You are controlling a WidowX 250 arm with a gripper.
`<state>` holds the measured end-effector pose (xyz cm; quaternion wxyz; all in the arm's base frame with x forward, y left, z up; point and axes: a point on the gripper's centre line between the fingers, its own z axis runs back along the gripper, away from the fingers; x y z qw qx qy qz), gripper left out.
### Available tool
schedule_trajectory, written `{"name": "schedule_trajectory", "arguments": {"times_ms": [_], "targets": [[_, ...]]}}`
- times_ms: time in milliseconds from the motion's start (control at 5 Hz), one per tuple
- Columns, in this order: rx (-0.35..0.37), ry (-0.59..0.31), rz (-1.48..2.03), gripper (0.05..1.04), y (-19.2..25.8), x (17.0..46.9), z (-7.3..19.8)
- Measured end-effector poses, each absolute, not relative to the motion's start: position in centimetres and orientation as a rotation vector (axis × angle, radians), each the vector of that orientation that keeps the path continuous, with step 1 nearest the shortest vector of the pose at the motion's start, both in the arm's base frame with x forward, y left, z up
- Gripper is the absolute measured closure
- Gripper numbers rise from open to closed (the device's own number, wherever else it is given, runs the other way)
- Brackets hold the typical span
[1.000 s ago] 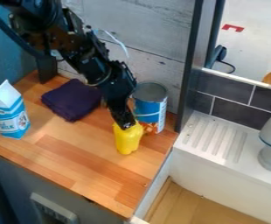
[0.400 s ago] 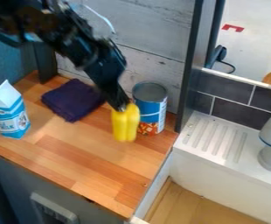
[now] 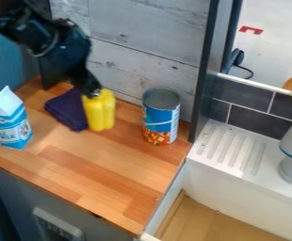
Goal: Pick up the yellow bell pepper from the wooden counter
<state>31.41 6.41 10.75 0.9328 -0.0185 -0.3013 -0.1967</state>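
Gripper jaws: clamped on the top of the yellow object (image 3: 101, 113); the gripper (image 3: 93, 93) is positioned left of the can (image 3: 161, 117) in the camera view.
Yellow object: held upright, left of the can; a top grip is presumably used so that the body is kept vertical. Counter contact cannot be determined.
Purple cloth (image 3: 67, 110): laid folded, farther left of the can, partly covered by the yellow object.
Milk carton (image 3: 11, 127): stood upright, farthest left of the can, supported by its base.
Wooden counter (image 3: 104, 164): extended beneath the can as its support.
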Motion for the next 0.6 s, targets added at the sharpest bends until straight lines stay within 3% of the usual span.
{"name": "schedule_trajectory", "arguments": {"times_ms": [200, 600], "targets": [[-0.006, -0.588, -0.221, 0.985, 10.6, 29.9, 9.2], [0.051, -0.572, -0.002, 0.985, 13.4, 27.0, 8.6]]}}
